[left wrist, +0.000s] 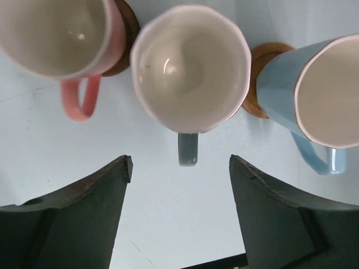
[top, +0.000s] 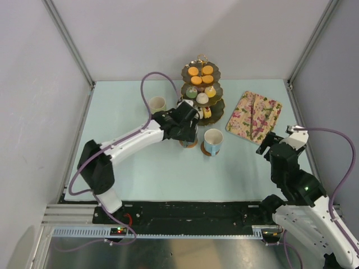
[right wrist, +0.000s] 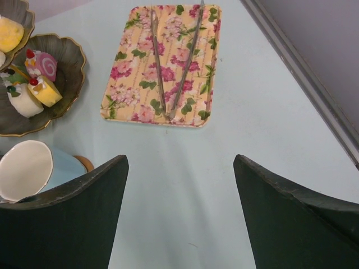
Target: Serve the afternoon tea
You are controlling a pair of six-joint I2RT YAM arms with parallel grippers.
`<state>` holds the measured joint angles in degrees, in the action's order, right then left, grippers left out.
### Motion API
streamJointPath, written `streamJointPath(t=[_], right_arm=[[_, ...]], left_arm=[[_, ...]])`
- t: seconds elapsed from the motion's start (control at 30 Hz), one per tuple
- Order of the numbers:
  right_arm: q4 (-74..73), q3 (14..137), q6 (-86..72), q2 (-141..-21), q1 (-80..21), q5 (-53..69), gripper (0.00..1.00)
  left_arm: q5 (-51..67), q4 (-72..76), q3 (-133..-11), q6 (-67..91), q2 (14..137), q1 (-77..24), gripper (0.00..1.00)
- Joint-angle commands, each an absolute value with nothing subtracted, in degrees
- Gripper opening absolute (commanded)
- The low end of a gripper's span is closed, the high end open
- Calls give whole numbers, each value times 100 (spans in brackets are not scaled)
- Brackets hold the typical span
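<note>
- We're seeing left gripper (left wrist: pixel 180 168) wide open, empty, grey mug (left wrist: pixel 190 67) just ahead between pink mug (left wrist: pixel 50 33) and blue mug (left wrist: pixel 320 89).
- We're advising pulling straight back, clearing its handle (left wrist: pixel 188 150), nudging neither neighbour.
- Right gripper (right wrist: pixel 180 168) is hanging open near floral tray (right wrist: pixel 168 61).

A pale mint-green flat bench (top: pixel 162 174) stands between plain white panel walls (top: pixel 179 33) with grey metal corner posts (top: pixel 68 42); the light is soft and even.
</note>
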<state>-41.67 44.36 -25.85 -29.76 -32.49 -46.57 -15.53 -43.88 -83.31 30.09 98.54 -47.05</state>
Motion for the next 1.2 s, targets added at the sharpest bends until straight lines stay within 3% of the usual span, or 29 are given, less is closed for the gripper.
streamJointPath(t=[0.0, 0.23, 0.63, 1.17], right_arm=[[-3967, 4430, -2572, -2748, -3235, -4661, 83], [-3949, 4429, -2458, -2337, -3216, -4616, 95], [-3973, 4445, -2120, -1952, -3199, -4933, 99], [-4034, 4368, -1839, -1985, -3174, -5770, 100]], left_arm=[[-1981, -4318, -8361, 3038, 8986, -4490, 80], [-2282, -4316, -7631, 2964, 7528, -3597, 98], [-2642, -4339, -5917, 2344, 5099, -1063, 100], [-3915, -4873, -6112, 1819, 4358, -1310, 100]])
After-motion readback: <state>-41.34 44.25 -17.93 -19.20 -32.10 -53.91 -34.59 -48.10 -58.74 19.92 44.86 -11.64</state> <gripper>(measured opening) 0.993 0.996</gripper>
